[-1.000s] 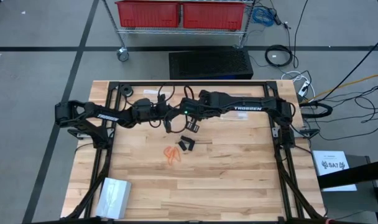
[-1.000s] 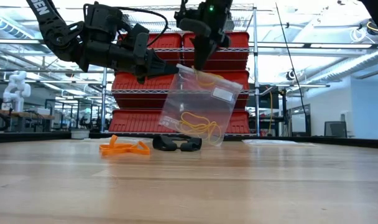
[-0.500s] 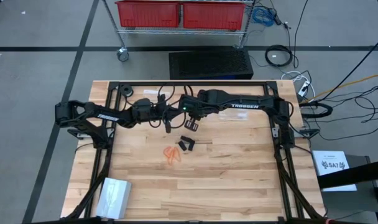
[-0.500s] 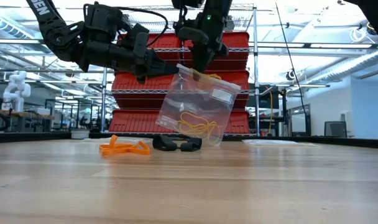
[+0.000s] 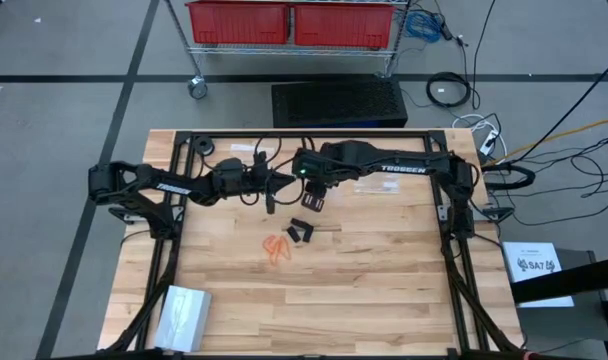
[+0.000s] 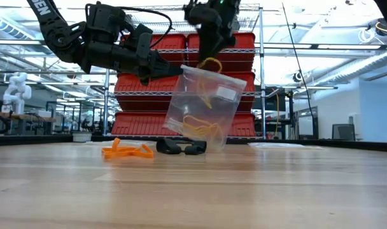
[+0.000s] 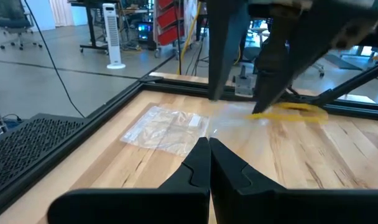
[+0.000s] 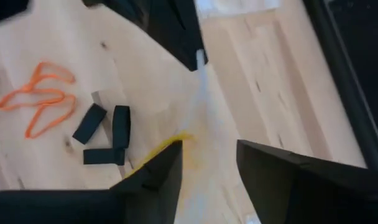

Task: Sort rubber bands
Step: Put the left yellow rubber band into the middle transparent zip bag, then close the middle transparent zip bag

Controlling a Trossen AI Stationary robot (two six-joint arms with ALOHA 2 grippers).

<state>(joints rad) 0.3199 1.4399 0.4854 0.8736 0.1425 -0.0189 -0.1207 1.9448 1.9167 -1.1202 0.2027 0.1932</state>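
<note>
Low view: the right gripper point(image 6: 209, 39) has lifted clear of the mouth of the clear plastic zip bag point(image 6: 200, 107); half a second ago its fingers reached down into that mouth.
Right gripper state: fingers now parted with nothing between them, as the right wrist view shows; a second ago they were pinched together.
Yellow rubber bands: one thin pale yellow loop point(image 6: 210, 63) hangs at the bag's mouth, just under the right gripper and draping down inside; more point(image 6: 200, 127) lie in the bag's bottom.
Left gripper point(image 6: 169, 69): pinched shut on the bag's upper corner, holding it up above the wooden table point(image 6: 193, 191), unmoved across the second.
Other groups: thin orange rubber bands point(image 5: 276, 247) and flat black rubber bands point(image 5: 302, 230) lie loose on the table, just beside each other, below the bag.
Meaning: likely a yellow band has just been released into the bag; it may not have dropped fully in. Orange and black are not yet bagged.
</note>
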